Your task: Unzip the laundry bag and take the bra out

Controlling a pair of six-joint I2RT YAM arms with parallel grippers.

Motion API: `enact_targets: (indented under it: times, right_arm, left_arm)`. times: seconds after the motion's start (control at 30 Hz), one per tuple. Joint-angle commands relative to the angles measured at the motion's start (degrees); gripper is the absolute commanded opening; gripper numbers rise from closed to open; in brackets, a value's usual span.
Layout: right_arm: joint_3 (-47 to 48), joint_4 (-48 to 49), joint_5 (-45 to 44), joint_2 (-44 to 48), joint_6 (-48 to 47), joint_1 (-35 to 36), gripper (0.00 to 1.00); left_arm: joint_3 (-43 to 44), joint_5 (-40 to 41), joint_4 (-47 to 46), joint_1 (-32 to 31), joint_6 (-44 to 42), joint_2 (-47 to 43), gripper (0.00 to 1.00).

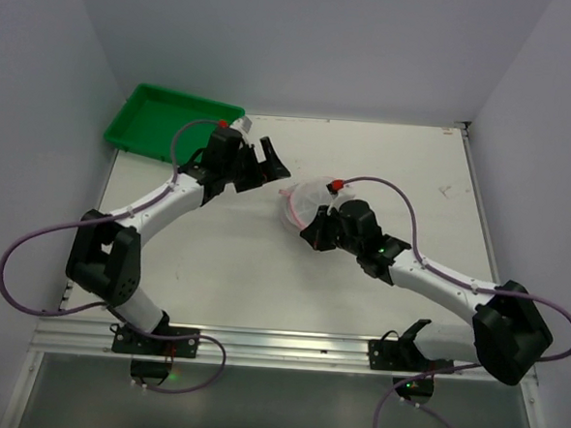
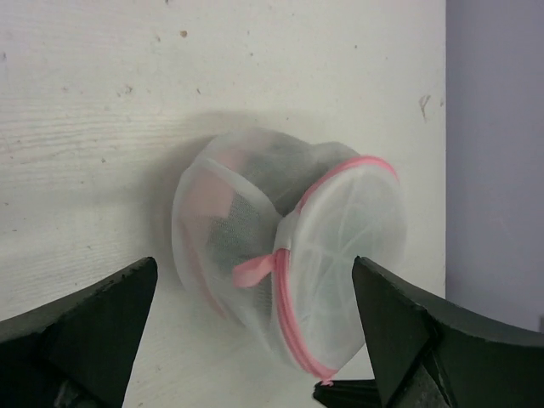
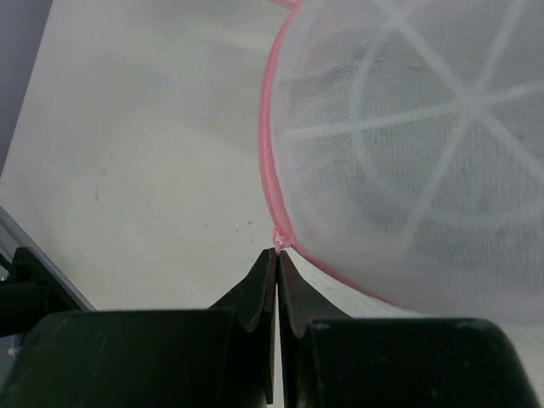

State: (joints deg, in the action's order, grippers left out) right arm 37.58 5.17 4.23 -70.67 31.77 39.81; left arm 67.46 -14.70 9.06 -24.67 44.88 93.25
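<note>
Laundry bag (image 1: 308,202) near the middle of the table (image 1: 214,268), tipped on its side, spoked flat face toward the right claw (image 3: 277,255). That claw is pinched closed on the pink rim (image 3: 270,170) at its lowest point. The left claw (image 1: 273,160) hangs spread wide just beside the bag, aimed at it. White mesh, rim apparently zipped; pink loop (image 2: 252,270); dark and pinkish contents show through.

Round translucent white mesh laundry bag (image 2: 289,255) with pink zipper rim, tipped on its side on the white tabletop (image 2: 102,127) — left hand (image 2: 253,293) spread wide, bag framed between.
</note>
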Motion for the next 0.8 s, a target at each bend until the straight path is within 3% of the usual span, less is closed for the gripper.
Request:
enact_targets:
  times: [0.0, 0.17, 0.43, 0.63, 0.67, 0.73, 0.77]
  right_arm:
    - [4.4, 5.1, -2.7, -3.0, 4.8, 3.2, 0.00]
    - [6.7, 6.5, -2.8, -7.0, 4.7, 4.1, 0.00]
    - [6.7, 7.2, -2.3, -8.0, 3.7, 4.2, 0.00]
    - [6.0, 6.4, -2.7, -7.0, 2.9, 4.2, 0.00]
    - [5.8, 5.6, -3.0, -6.6, 2.6, 4.2, 0.00]
    - [5.1, 4.4, -4.1, -5.2, 1.7, 4.2, 0.00]
    - [4.7, 2.9, -4.1, -4.6, 1.2, 4.1, 0.00]
  left_arm:
    - [-3.6, 5.5, 3.4, 0.2, 3.4, -8.4, 1.00]
    - [-12.3, 3.6, -0.4, -1.1, 8.8, -14.7, 0.99]
    - [-10.4, 3.9, -2.6, -8.4, 9.8, -9.1, 0.84]
    - [-9.4, 5.0, -4.0, -10.2, 11.0, -4.8, 0.48]
    - [-9.3, 5.1, -4.2, -10.2, 11.1, -4.3, 0.35]
    - [-9.4, 5.7, -4.2, -10.1, 11.0, -4.0, 0.18]
    - [-9.3, 5.8, -4.1, -10.1, 10.9, -4.0, 0.02]
